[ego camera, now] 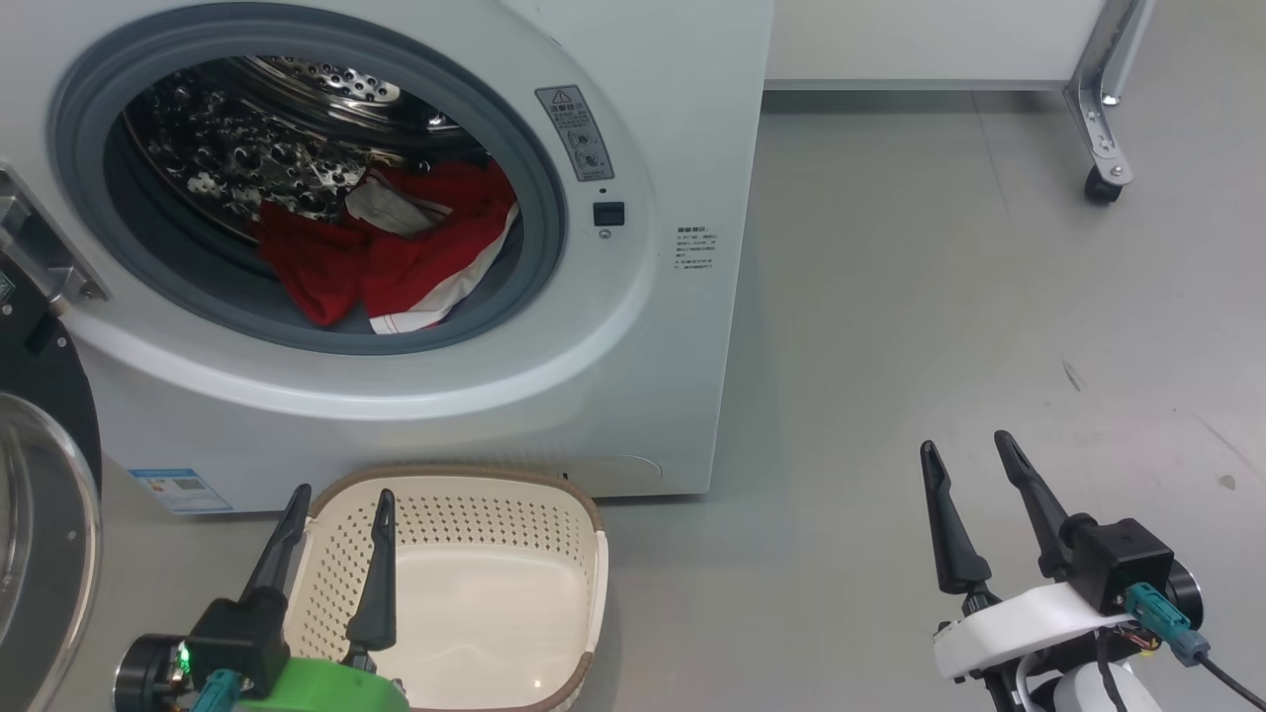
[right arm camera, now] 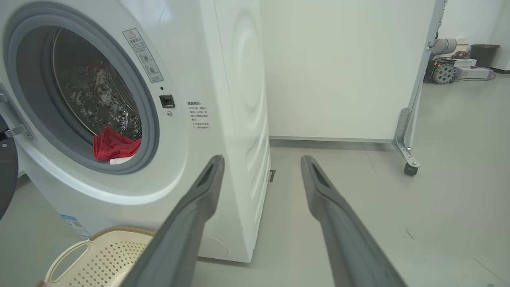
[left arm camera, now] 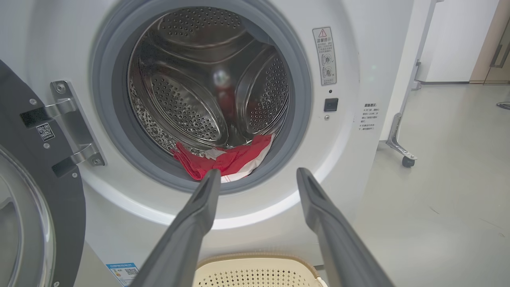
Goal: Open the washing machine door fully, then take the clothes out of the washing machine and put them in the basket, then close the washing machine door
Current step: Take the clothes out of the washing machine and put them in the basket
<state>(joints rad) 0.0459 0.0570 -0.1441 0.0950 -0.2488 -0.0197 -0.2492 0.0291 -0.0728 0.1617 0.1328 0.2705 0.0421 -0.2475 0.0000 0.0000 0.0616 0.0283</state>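
The white washing machine [ego camera: 653,376] stands with its door [ego camera: 45,514] swung wide open to the left, black rim and glass bowl at the view's left edge. Red clothes [ego camera: 396,252] with white panels lie at the bottom of the steel drum, also seen in the left wrist view [left arm camera: 227,159] and the right wrist view [right arm camera: 113,145]. The cream basket [ego camera: 584,554] sits on the floor in front of the machine, with nothing in it. My left gripper [ego camera: 341,499] hangs open over the basket's left side. My right gripper [ego camera: 969,450] is open over bare floor to the right.
A white panel on a metal leg with a caster [ego camera: 1100,183] stands at the back right. Grey floor [ego camera: 940,326] stretches to the right of the machine. Equipment and a dark bin [right arm camera: 484,54] sit far off in the right wrist view.
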